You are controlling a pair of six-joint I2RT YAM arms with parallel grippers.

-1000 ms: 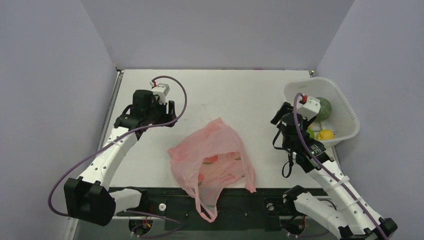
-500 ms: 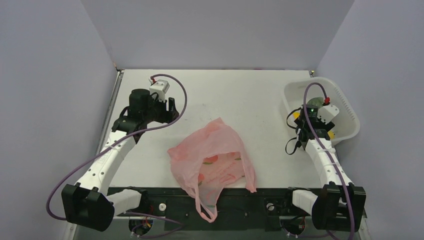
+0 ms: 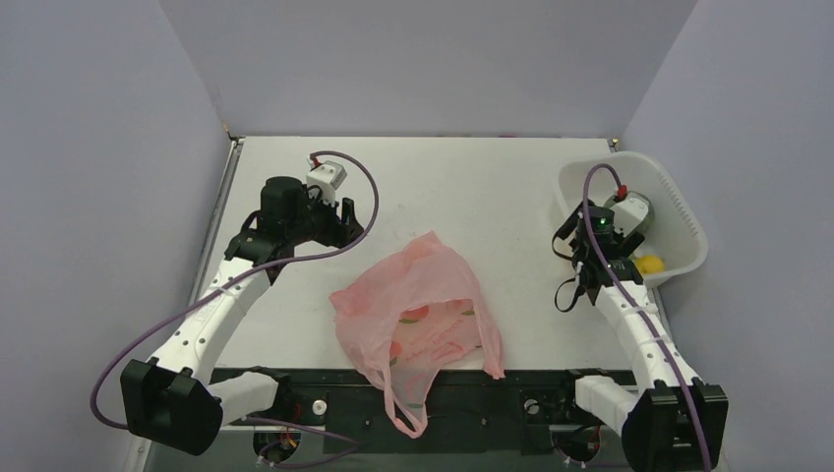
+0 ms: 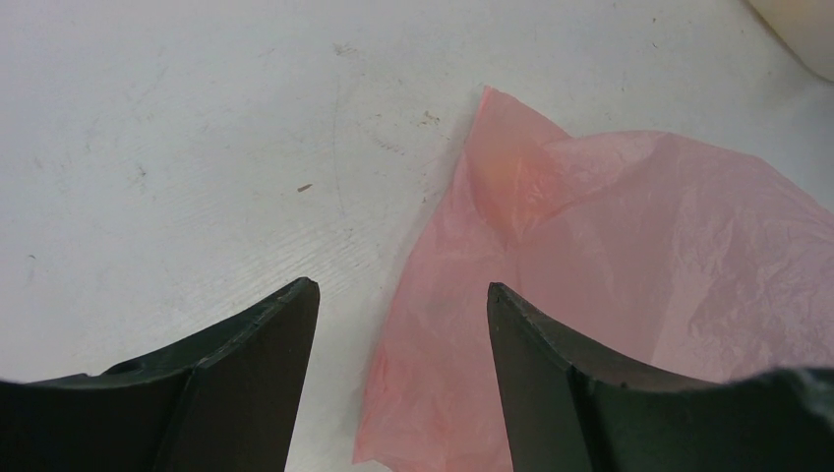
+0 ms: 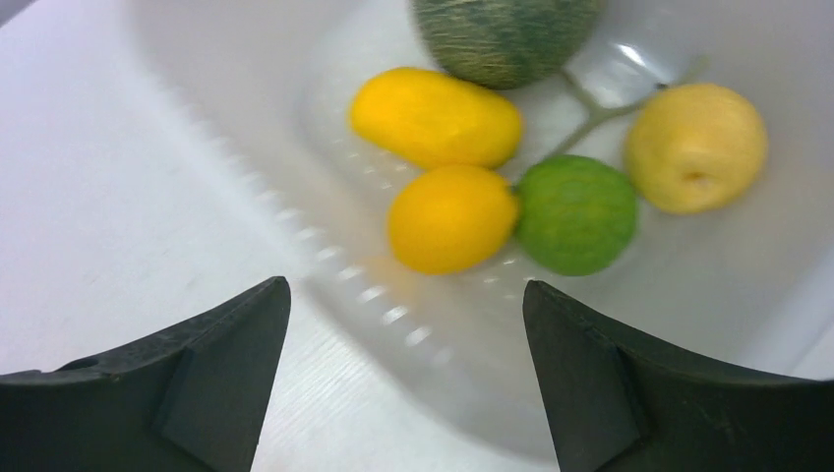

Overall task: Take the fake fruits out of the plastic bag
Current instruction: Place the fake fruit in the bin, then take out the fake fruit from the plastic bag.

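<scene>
The tub rim (image 5: pixel 344 295) is blurred, the melon (image 5: pixel 506 34) cropped

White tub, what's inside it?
Five fruits: a green melon, an oblong yellow one, a round orange one, a lime, a pale yellow one. Top view: the right arm hides most.

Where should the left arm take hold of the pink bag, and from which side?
Likely the pointed far corner of the pink bag: a narrow creased fold, thin enough to pinch. Come from the far left, where the open left jaws point at it.
</scene>
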